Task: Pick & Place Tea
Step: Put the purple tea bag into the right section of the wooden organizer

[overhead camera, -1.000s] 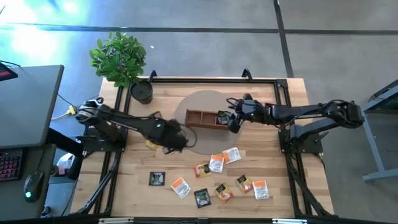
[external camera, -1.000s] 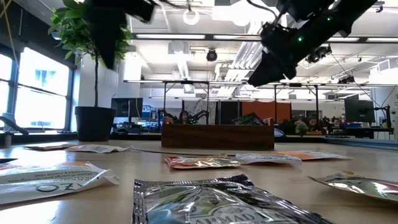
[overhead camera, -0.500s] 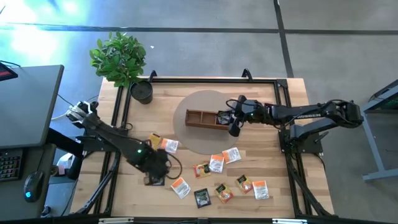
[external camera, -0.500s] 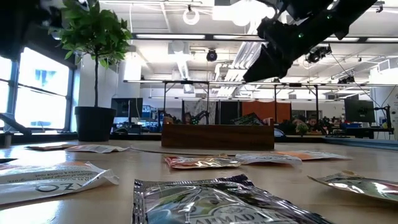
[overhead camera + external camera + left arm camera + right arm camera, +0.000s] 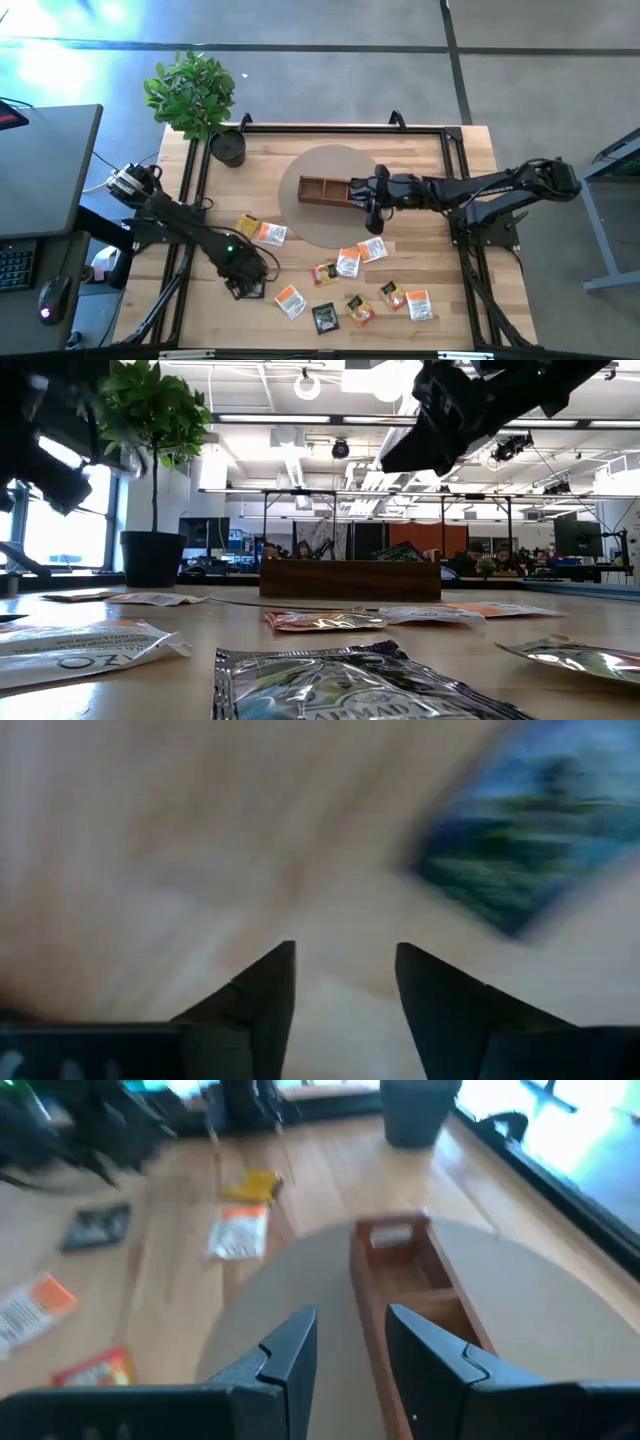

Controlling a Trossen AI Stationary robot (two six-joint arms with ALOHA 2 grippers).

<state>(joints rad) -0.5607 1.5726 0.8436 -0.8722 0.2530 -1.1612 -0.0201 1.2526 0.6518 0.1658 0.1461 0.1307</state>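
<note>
Plant [image 5: 192, 90] beside tray [image 5: 325, 190].

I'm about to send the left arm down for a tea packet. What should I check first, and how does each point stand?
1. Left gripper open with nothing between the fingers: ok.
2. Black packet lined up between the fingers: not ok, it lies off to one side.
3. Right gripper open and empty: ok.
4. Right gripper away from the left arm's spot: ok, it hangs by the wooden tray.
5. Tray on the round mat: ok.
6. Free room in the tray's end compartment: cannot tell.
</note>
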